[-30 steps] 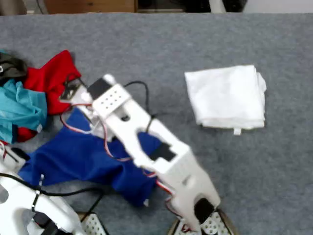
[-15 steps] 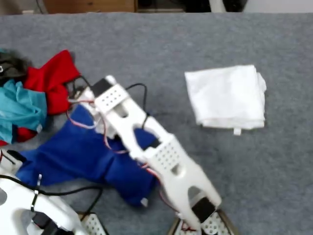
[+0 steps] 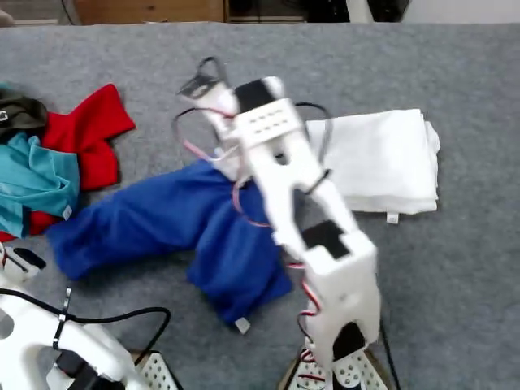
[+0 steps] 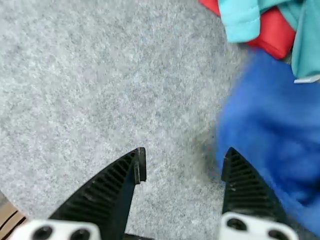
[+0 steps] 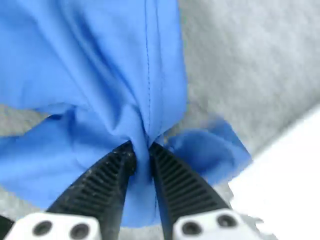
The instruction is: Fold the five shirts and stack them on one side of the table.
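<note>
From above I see the blue shirt [image 3: 162,223] sprawled on the table [image 3: 455,268], between the red shirt [image 3: 93,134] and the folded white shirt [image 3: 378,158]. Left wrist: my left gripper [image 4: 185,152] hangs spread beside the blue shirt. Right wrist: my right gripper [image 5: 141,146] pinches a fold of it.

Dragged the blue shirt [image 3: 162,223] across toward the white shirt [image 3: 382,162].
Swung the right arm [image 3: 292,187] off the red shirt's [image 3: 93,134] edge and over to just beside the folded white shirt, with the right tool [image 5: 141,150] pinched on a fold of blue fabric. Pulled the blue shirt with its left end still close to the red one. Shifted it, already spread out, farther toward mid-desk [image 3: 455,309]. Kept its near hem and tag in view.
</note>
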Tool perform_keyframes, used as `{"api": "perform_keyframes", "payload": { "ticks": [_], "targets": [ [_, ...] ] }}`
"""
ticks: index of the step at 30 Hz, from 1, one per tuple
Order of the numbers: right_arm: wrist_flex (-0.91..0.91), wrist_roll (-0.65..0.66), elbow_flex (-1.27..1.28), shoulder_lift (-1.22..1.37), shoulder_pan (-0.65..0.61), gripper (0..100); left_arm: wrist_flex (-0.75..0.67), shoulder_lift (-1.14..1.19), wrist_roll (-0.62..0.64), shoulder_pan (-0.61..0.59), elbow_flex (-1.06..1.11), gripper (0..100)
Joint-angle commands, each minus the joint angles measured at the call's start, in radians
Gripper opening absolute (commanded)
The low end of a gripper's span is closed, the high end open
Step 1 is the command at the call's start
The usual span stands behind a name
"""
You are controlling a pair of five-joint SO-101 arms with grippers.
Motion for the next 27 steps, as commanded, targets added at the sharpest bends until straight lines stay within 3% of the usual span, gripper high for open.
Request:
{"api": "perform_keyframes", "payload": {
  "ticks": [1, 7, 14, 21, 27],
  "targets": [
    [0.018, 0.080, 0.159, -0.159, 0.088, 0.2, -0.044, -0.012, -0.005, -0.005, -0.003, 26],
    [-0.017, 0.158, 0.407, -0.265, 0.166, 0.2, -0.091, -0.010, -0.006, -0.005, -0.005, 26],
    [-0.011, 0.338, 0.661, -0.412, 0.217, 0.2, -0.091, -0.010, -0.008, -0.014, -0.005, 26],
    [0.020, 0.680, 0.871, -0.702, 0.302, 0.5, -0.091, -0.012, -0.009, -0.014, -0.005, 26],
    [0.006, 0.680, 0.851, -1.015, 0.283, 8.2, -0.091, -0.010, -0.009, -0.012, -0.006, 26]
  ]
}}
